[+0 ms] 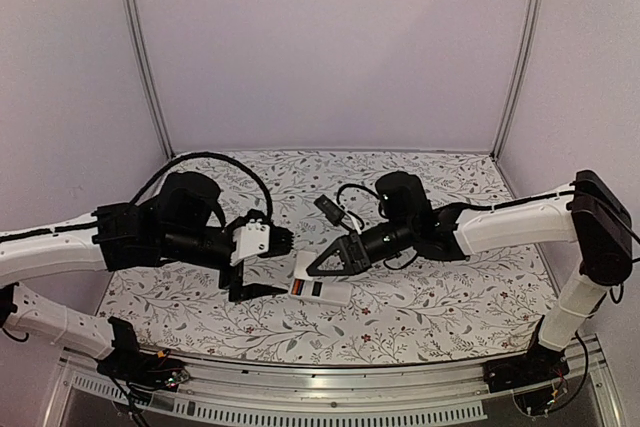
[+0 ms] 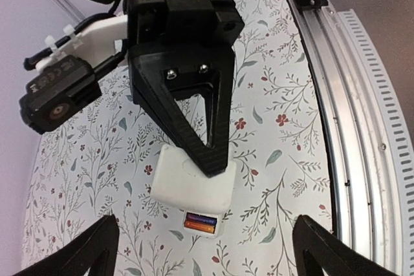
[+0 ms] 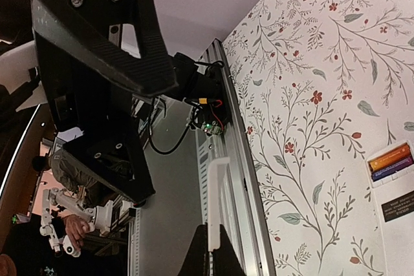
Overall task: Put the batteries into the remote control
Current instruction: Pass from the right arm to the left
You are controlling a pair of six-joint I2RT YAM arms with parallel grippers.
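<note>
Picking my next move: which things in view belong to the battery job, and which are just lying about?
Job: remote; batteries, both in its recess; right gripper, shut on the white battery cover, above the remote; left gripper, open.
Lying about: floral cloth; rail.

White remote control (image 2: pixel 184 189), floral-patterned table (image 1: pixel 420 309)

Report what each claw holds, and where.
Only the white battery cover is gripped. Left claw is open and empty; right claw is shut on the cover, above the remote control.
</note>
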